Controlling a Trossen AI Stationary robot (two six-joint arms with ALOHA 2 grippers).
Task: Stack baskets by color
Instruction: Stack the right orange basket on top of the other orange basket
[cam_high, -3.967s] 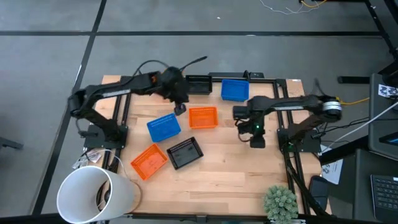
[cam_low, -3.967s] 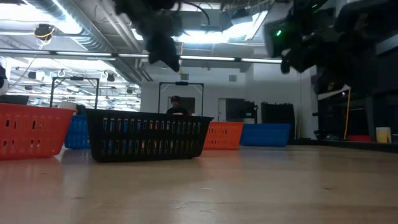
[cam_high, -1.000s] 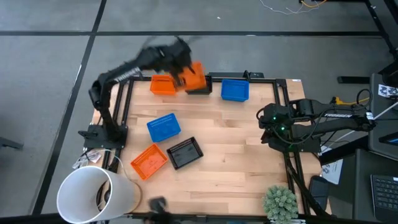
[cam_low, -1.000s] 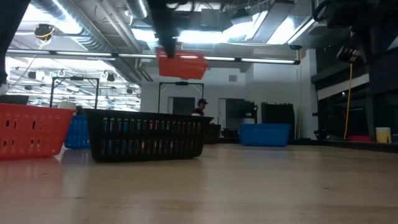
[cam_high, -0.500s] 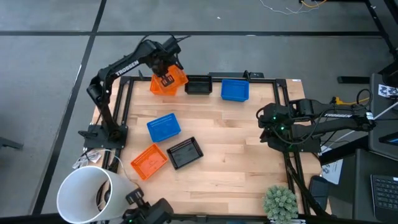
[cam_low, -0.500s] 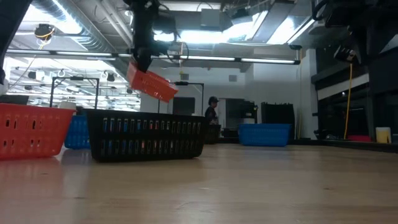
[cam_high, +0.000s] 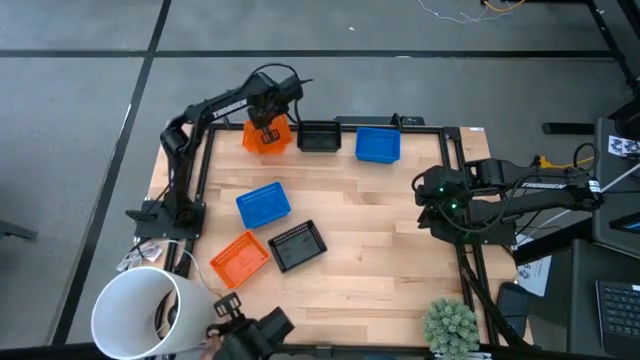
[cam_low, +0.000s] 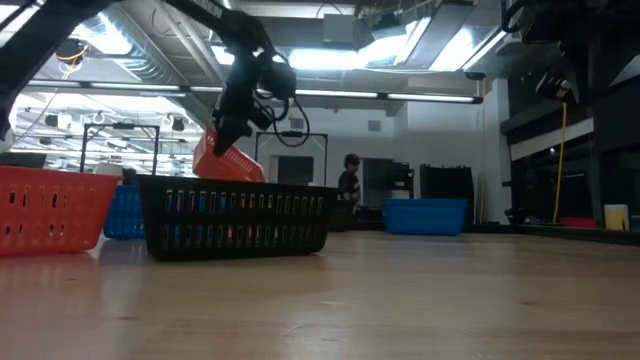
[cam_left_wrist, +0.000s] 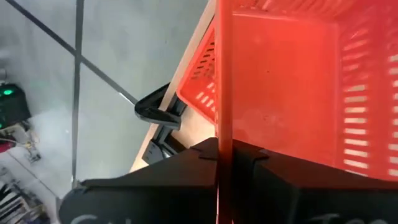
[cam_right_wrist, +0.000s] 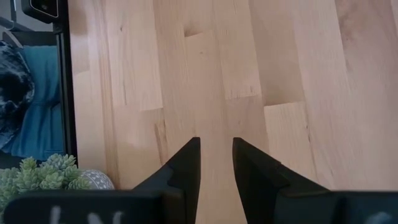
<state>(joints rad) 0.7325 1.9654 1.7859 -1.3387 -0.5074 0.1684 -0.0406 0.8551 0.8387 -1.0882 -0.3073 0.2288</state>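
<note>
My left gripper (cam_high: 266, 128) is shut on an orange basket (cam_high: 270, 138) at the table's far left corner. The basket hangs tilted (cam_low: 225, 165), and the black basket (cam_low: 235, 215) in front hides its lower part. In the high view I cannot tell it apart from a second orange basket beneath it. A black basket (cam_high: 319, 136) and a blue basket (cam_high: 378, 144) stand along the far edge. A blue (cam_high: 264, 204), a black (cam_high: 298, 246) and an orange basket (cam_high: 240, 259) stand at the near left. My right gripper (cam_right_wrist: 215, 155) waits open at the right edge. My left gripper pinches one wall of the orange basket at its rim (cam_left_wrist: 219, 93), with one finger inside the basket and one outside. The fingers come from above, slanting down toward the near left. The basket hangs tilted below them; whether its underside rests on anything is hidden.
A large white cylinder (cam_high: 150, 315) lies at the near left corner, with a dark object (cam_high: 250, 332) beside it at the near edge. A green plant (cam_high: 450, 325) stands at the near right. Bare wood lies in the middle and right of the table.
My left gripper has carried the orange basket from high above the black basket at the far edge toward the far left corner and down. It has tipped to point more steeply down. The basket, level before, now hangs tilted and low. A dark object has appeared at the near edge.
</note>
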